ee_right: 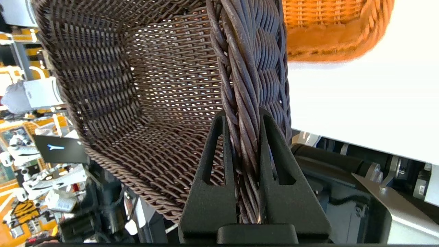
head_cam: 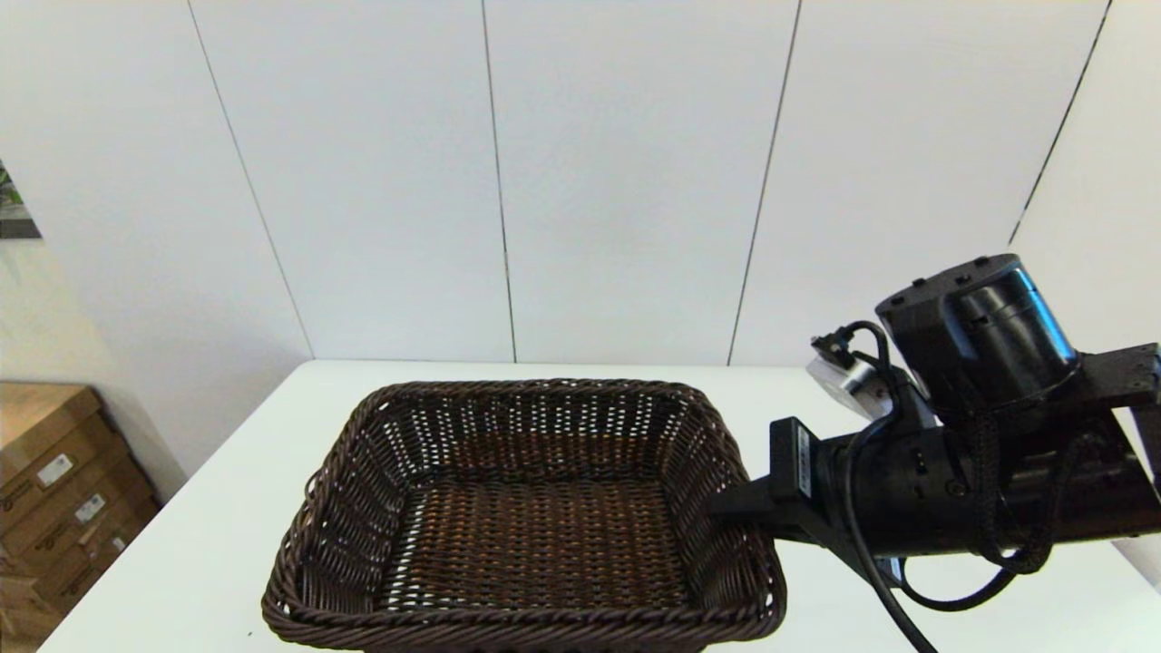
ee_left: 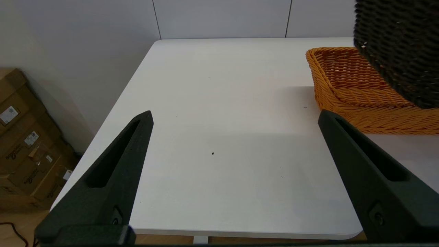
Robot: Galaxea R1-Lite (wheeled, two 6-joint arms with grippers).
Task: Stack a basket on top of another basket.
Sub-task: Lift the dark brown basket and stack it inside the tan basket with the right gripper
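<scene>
One right end effector point(ee_right: 241, 116), reaching in at a downward slant from the right, pinches the dark basket point(head_cam: 526, 517) rim.

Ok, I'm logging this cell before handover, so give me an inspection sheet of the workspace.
Surface: white table, a few tiny specks.
Job's things: dark brown basket lifted clear of the table; orange-tan basket sits on the table.
Clutter: nothing seen.
Grippers: right gripper clamped on the dark basket's braided rim; left gripper open, empty, above the table.
Cables: black cable looped along the right arm.
Surroundings: white panel wall, cardboard boxes on the floor.
</scene>
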